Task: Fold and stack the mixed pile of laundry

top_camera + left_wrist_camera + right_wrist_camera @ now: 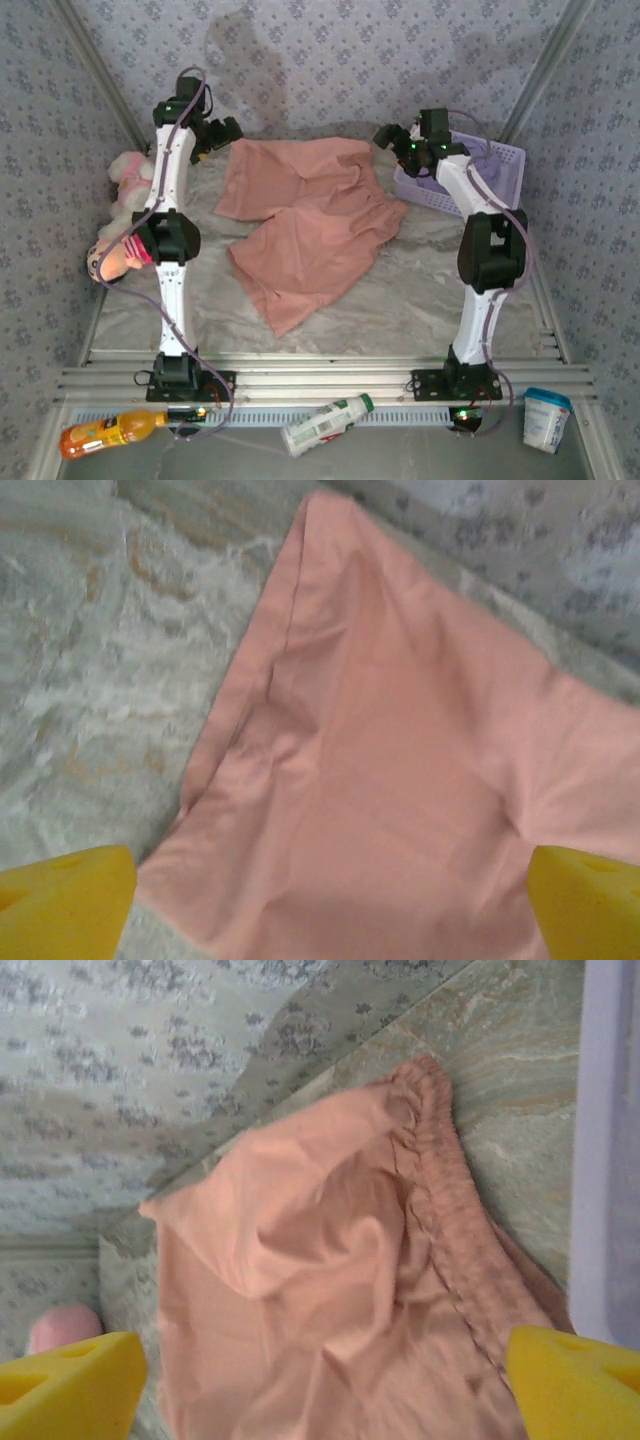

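Note:
The salmon-pink shorts (pixel 310 225) lie spread out flat on the marbled table, legs toward the left. My left gripper (pixel 226 130) hovers at their far left corner. In the left wrist view it (pixel 330 920) is open, its yellow fingertips (pixel 65 900) wide apart above a leg hem of the shorts (pixel 400 730). My right gripper (pixel 386 136) hovers at the far right corner. In the right wrist view it (pixel 320 1390) is open too, over the shorts (pixel 320 1260) beside their gathered waistband (pixel 450 1220). Neither gripper holds cloth.
A lavender mesh basket (pixel 505 170) stands at the far right, just behind the right arm, with lavender fabric inside. Pink-and-white plush toys (pixel 125 180) lie along the left wall. An orange bottle (pixel 110 432), a white bottle (pixel 325 422) and a tub (pixel 547 418) sit on the near ledge.

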